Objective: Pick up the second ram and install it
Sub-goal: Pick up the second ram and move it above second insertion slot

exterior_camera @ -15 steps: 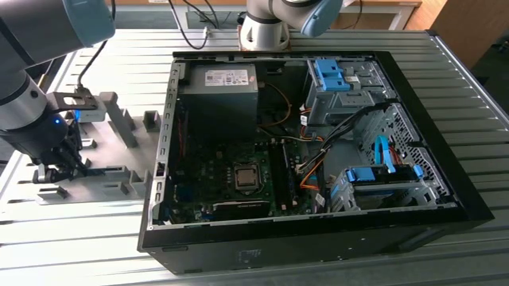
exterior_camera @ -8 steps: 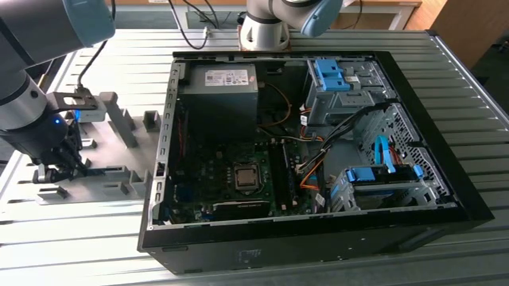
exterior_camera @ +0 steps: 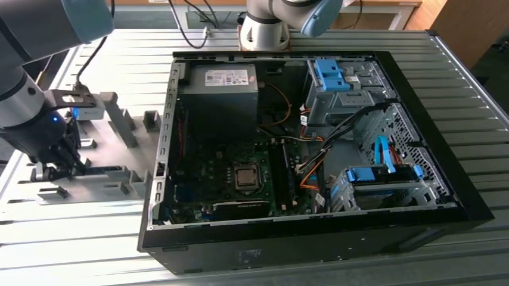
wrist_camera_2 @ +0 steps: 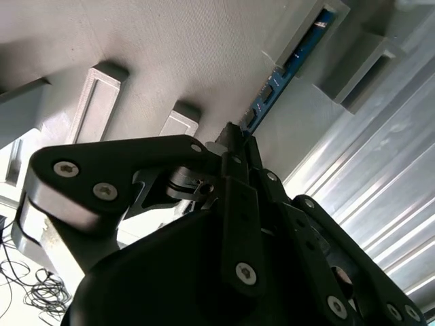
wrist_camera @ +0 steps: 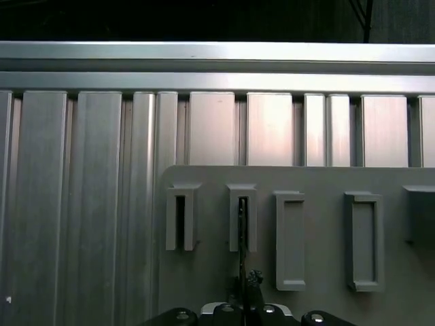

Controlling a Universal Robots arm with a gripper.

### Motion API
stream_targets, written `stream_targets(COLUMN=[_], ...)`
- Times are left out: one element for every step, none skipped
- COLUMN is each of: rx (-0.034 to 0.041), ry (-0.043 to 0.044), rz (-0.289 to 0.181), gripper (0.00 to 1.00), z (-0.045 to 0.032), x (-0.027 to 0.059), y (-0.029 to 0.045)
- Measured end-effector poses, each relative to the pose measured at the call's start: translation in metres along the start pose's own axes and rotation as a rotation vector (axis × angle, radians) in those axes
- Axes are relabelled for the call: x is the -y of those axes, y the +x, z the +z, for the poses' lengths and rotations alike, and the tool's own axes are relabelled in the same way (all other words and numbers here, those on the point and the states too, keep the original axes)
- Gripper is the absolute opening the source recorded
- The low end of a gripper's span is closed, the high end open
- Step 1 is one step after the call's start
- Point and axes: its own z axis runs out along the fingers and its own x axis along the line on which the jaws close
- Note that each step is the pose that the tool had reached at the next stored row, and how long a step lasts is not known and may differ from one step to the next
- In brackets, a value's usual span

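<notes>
A ribbed aluminium table (exterior_camera: 80, 238) carries everything in the exterior view. At that view's far left, at about nine o'clock from the computer case (exterior_camera: 238, 245), the grey arm (exterior_camera: 32, 119) reaches down so that the gripper (exterior_camera: 56, 171) sits low over a grey holder plate (exterior_camera: 104, 149) with raised slotted blocks. In the second wrist view the gripper (wrist_camera_2: 234, 139) has its black fingers (wrist_camera_2: 253, 159) drawn together, clamped on the near end of the second ram (wrist_camera_2: 285, 71), a thin blue-green strip whose far end sits in the slot of a grey holder block (wrist_camera_2: 299, 27). In the first wrist view the second ram (wrist_camera: 242, 234) is seen edge-on, standing in a narrow slotted block (wrist_camera: 252, 217) and running to the gripper (wrist_camera: 248, 282). Moving right in the exterior view, the open case lies flat with the motherboard (exterior_camera: 207, 179) at its seven o'clock, the processor socket (exterior_camera: 247, 177) on it, the power supply (exterior_camera: 219, 89) at eleven o'clock, and blue drive latches (exterior_camera: 328, 71) at one o'clock.
</notes>
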Motion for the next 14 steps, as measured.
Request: stream_targets(rx=[-0.0001,-0.0001,0.0000,0.0000,0.0000,-0.0001,0.0000,-0.0001,-0.0001,-0.0001,-0.0001,-0.0001,0.0000,0.0000], ry=[-0.0001,-0.0001,0.0000,0.0000,0.0000,-0.0001,-0.0001,-0.0002,-0.0001,-0.0001,-0.0001,-0.0001,0.0000,-0.0001], rz=[0.000,0.000,0.000,0.000,0.000,0.000,0.000,0.000,0.000,0.000,0.000,0.000,0.000,0.000], gripper=[0.14,0.14,0.14,0.14,0.14,0.14,0.14,0.14,0.14,0.14,0.14,0.14,0.14,0.14], z=[-0.0012,-0.0023,-0.0034,-0.0046,-0.0058,-0.0070,-0.0083,-0.0097,-0.0111,-0.0125,-0.0140,-0.0155,-0.0170,-0.0186], x=[0.0000,-0.0001,-0.0001,-0.0001,-0.0001,-0.0002,-0.0002,-0.0002,-0.0002,-0.0002,-0.0003,-0.0003,-0.0003,-0.0004], y=[0.0000,0.0000,-0.0001,-0.0001,-0.0001,-0.0001,-0.0001,-0.0001,-0.0002,-0.0002,-0.0002,-0.0002,-0.0002,-0.0003])
